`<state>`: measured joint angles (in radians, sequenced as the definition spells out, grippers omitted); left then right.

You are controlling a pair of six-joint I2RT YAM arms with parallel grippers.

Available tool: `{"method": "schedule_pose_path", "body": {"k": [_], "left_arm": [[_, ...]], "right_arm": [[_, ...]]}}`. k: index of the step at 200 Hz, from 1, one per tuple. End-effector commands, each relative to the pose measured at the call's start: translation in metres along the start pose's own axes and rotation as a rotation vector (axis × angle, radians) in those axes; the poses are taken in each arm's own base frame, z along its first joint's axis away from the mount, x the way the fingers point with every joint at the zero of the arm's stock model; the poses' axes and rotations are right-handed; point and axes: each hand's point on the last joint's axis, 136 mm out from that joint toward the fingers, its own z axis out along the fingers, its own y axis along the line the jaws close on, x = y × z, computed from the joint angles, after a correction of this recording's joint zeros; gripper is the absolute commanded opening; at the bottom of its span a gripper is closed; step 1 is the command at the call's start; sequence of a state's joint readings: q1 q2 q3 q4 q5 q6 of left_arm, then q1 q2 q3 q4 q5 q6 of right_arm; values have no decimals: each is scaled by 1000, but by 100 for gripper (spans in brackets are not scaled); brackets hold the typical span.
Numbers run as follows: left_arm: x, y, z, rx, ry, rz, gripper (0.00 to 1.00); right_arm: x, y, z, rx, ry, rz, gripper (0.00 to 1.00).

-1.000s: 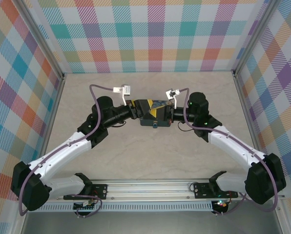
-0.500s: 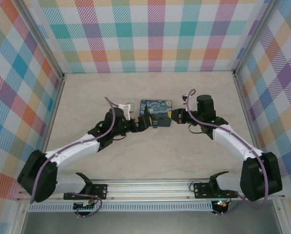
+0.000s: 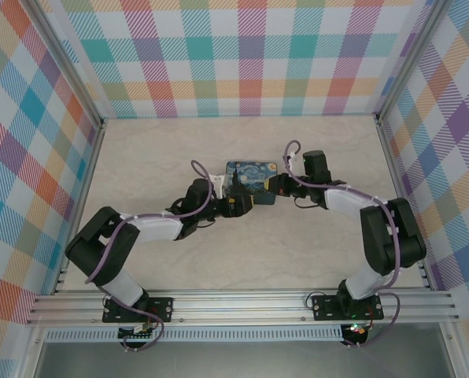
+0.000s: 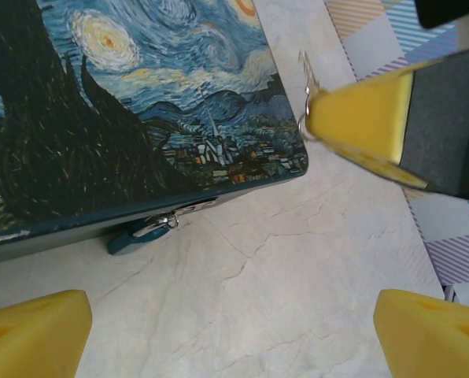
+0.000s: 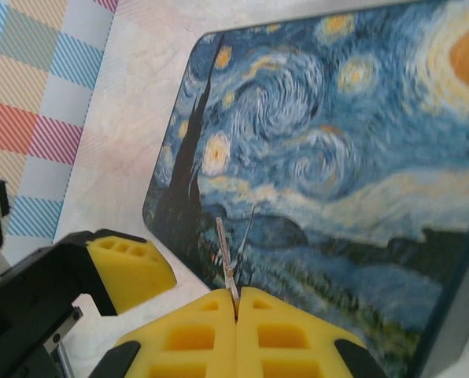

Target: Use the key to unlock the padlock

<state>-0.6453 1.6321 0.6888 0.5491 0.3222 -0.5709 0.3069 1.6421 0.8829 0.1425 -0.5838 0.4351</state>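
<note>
The small blue padlock [image 4: 134,238] hangs by its metal shackle [image 4: 166,223] from the hasp on the front edge of the starry-night tin [image 4: 101,118], its body lying on the table. My left gripper [image 4: 233,339] is open, just in front of the padlock, with bare table between its yellow fingers [image 4: 34,331]. My right gripper [image 5: 237,303] is shut on the key [image 5: 227,256], whose thin blade sticks out over the tin [image 5: 337,173]. From the left wrist, the key [image 4: 305,87] shows at the tin's right corner. From above, the left gripper [image 3: 236,203] and right gripper [image 3: 272,187] flank the tin [image 3: 252,175].
The tin lies flat on the marble tabletop [image 3: 242,252], mid-table. Chequered walls [image 3: 242,55] close in the back and sides. A metal rail [image 3: 242,303] runs along the near edge. Cables loop over both wrists.
A second ago the tin lay flat on the table; now it still lies flat. The left jaws have spread wider. Both arms have dropped low and reached forward towards the tin.
</note>
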Motion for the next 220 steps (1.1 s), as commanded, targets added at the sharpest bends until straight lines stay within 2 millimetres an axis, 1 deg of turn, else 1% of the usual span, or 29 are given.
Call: {"method": "schedule_pose_path", "body": {"k": [1,21,55,86,109,134,145,168,191,220], "left_arm": [[-14,-6,10,40,-37,37,93],[-13,0,18,30,-37,18,94],[-17,10,26,10,-49,-4,94],[-24,23,28,-11,-63,-20,95],[-34,33,28,-23,-79,-25,95],[-41,37,32,-12,-76,-27,94],[-40,35,35,0,-66,-20,94],[-32,37,38,16,-40,-3,91],[-24,41,40,29,-39,12,89],[-20,39,46,75,-43,6,87]], "right_arm": [[-23,6,5,-23,-40,-80,3],[-22,-5,13,-1,-19,-74,3],[-17,-17,21,25,1,-51,3],[-5,-26,25,36,29,-5,3],[5,-30,24,36,39,32,3],[17,-33,24,27,50,70,2],[22,-35,24,30,56,78,2],[27,-37,24,33,60,82,2],[25,-35,25,20,53,79,2],[23,-32,26,7,51,70,2]]}}
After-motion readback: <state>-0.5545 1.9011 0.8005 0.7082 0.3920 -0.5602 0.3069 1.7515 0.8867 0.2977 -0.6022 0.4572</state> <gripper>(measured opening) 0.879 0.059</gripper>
